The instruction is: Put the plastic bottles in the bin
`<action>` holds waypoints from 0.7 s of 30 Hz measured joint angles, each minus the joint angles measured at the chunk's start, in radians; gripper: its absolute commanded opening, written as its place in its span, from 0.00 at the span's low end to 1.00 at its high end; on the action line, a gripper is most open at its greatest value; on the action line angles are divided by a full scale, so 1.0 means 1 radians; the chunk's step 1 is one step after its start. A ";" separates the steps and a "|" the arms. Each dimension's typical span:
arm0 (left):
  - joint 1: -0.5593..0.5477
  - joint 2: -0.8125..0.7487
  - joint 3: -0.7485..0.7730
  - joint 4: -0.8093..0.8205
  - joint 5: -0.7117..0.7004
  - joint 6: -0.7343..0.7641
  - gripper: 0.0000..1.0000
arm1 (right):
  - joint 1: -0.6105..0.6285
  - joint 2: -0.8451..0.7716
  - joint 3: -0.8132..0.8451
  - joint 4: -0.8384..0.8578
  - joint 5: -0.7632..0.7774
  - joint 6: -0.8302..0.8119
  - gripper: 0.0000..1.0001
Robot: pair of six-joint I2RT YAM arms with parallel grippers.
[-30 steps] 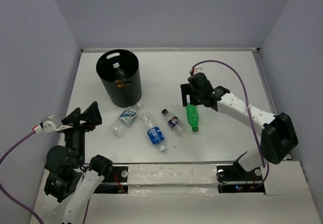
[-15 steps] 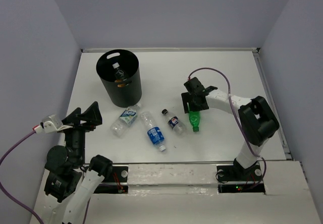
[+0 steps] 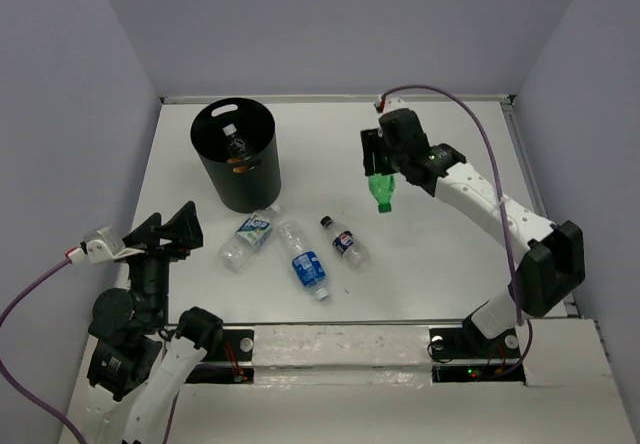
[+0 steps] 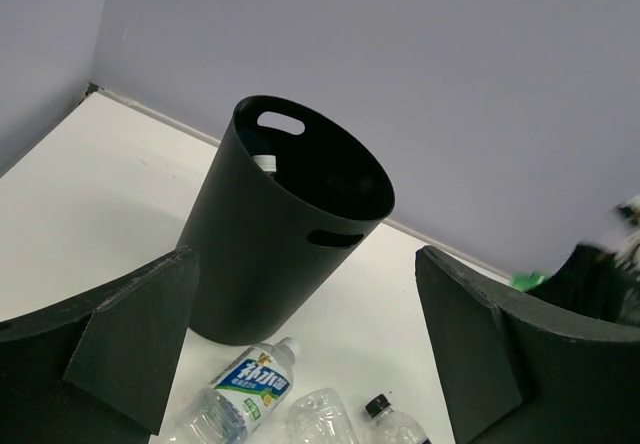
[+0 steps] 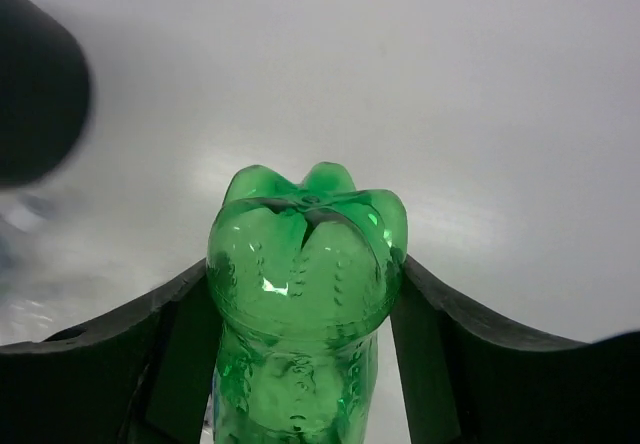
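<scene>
Green plastic filled the right wrist view: the green bottle point(image 5: 305, 304) sat base-out between the two black fingers of the right gripper point(image 5: 300, 299), and both fingers pressed against its sides, so the jaws stood narrow and clamped on it. From above, the right gripper point(image 3: 378, 164) hung at about 1 o'clock from the middle of the white table point(image 3: 440, 264), with the green bottle point(image 3: 381, 191) tilted below it, cap end pointing toward 6 o'clock. The tabletop looked blurred and far behind the bottle in the wrist view, so it appeared to be held clear of the surface.

At about 10 o'clock on the table stood the bin point(image 3: 236, 169), upright and open at the top. A dark bottle point(image 3: 237, 146) lay inside it, with a white cap showing near the far wall.

Three more bottles lay on their sides toward 6 o'clock of the bin. The green-labelled clear bottle point(image 3: 247, 236) lay just beside the bin's foot, the blue-labelled clear bottle point(image 3: 304, 260) next at its 3 o'clock, and the cola bottle point(image 3: 344, 241) beyond that, near but apart.

At 8 o'clock, the left gripper point(image 3: 165, 229) hovered with its jaws spread wide and nothing between them, facing the bin point(image 4: 260, 254).
</scene>
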 measured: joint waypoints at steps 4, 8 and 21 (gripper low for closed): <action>-0.006 0.000 0.000 0.000 0.000 0.000 0.99 | 0.069 -0.048 0.214 0.130 -0.051 -0.015 0.37; -0.006 0.000 0.000 0.000 0.000 0.000 0.99 | 0.131 -0.023 0.372 0.300 -0.153 -0.004 0.37; -0.006 0.004 0.000 0.000 0.000 0.000 0.99 | 0.215 0.591 0.897 0.672 -0.372 0.063 0.39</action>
